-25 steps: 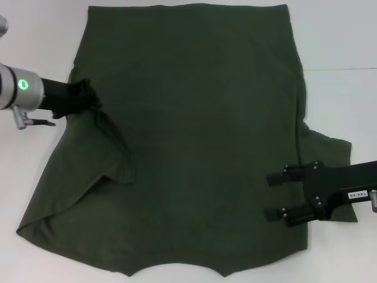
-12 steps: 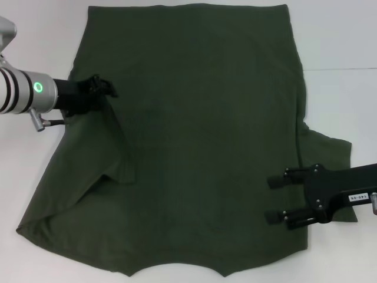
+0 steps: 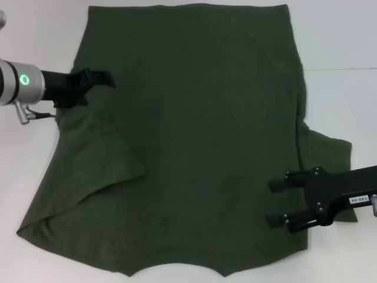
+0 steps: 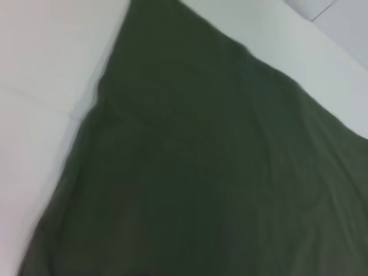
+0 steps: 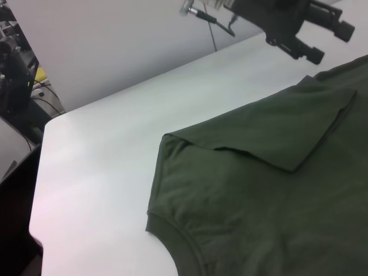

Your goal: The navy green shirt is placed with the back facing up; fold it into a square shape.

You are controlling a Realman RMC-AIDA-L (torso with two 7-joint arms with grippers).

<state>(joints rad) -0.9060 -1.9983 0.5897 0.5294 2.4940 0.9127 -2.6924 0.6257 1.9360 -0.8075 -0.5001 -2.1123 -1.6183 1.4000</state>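
Shirt: one dark green shirt [image 3: 194, 141] lies spread flat on the white tabletop [image 3: 341, 41], plain side up, filling most of the head view.
Left sleeve: folded inward over the body, its flap [image 3: 103, 159] lying flat as a triangle with the tip pointing toward the shirt's middle; the right wrist view shows the same flap [image 5: 270, 129] resting on the cloth beside the neckline.
Right sleeve: one sleeve [image 3: 327, 150] sticks out past the shirt's side edge, not folded in.
Left claw: the left claw [image 3: 100, 79] sits at the shirt's left edge, above the folded flap, fingers released and gripping nothing; the right wrist view shows it [image 5: 316, 29] raised off the tabletop.
Right claw: the right claw [image 3: 275, 203] hovers over the shirt's lower right part near the side edge, its two fingers spread apart and empty.
Left wrist view: only green cloth [image 4: 218, 172] and a strip of tabletop [image 4: 46, 69].
Count: one shirt, two claws, no containers in view.
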